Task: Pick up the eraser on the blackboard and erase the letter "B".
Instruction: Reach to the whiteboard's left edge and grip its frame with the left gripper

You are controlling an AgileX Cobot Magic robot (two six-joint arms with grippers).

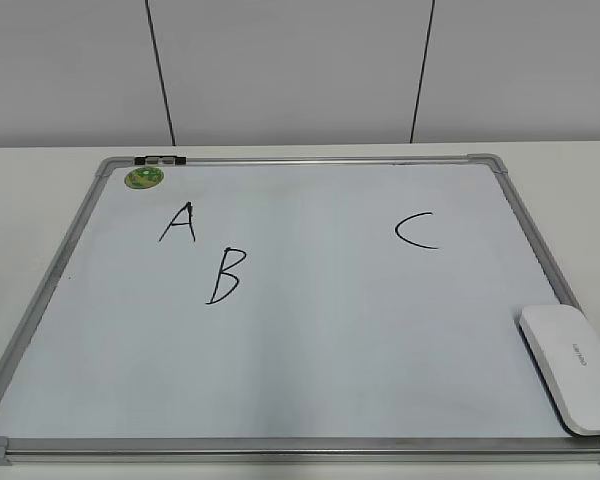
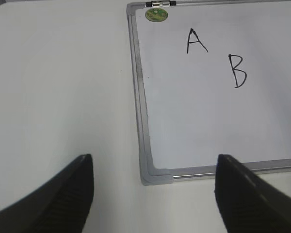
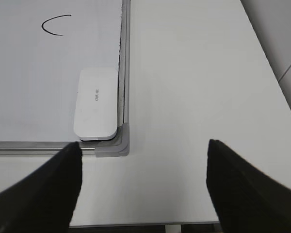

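The blackboard (image 1: 310,360), a white board in a grey frame, lies flat on the table. The black letter "B" (image 1: 226,275) is left of centre; it also shows in the left wrist view (image 2: 237,71). The white eraser (image 1: 572,366) lies in the board's near right corner, and in the right wrist view (image 3: 95,104) against the frame. My left gripper (image 2: 154,189) is open and empty, above the board's near left corner. My right gripper (image 3: 143,182) is open and empty, above bare table just right of the near right corner. Neither gripper shows in the exterior view.
A black "A" (image 1: 178,222) and a black "C" (image 1: 416,231) are on the board. A round green magnet (image 1: 144,178) sits at its far left corner beside a small clip (image 1: 160,159). The white table's right edge (image 3: 269,73) is near. A panelled wall stands behind.
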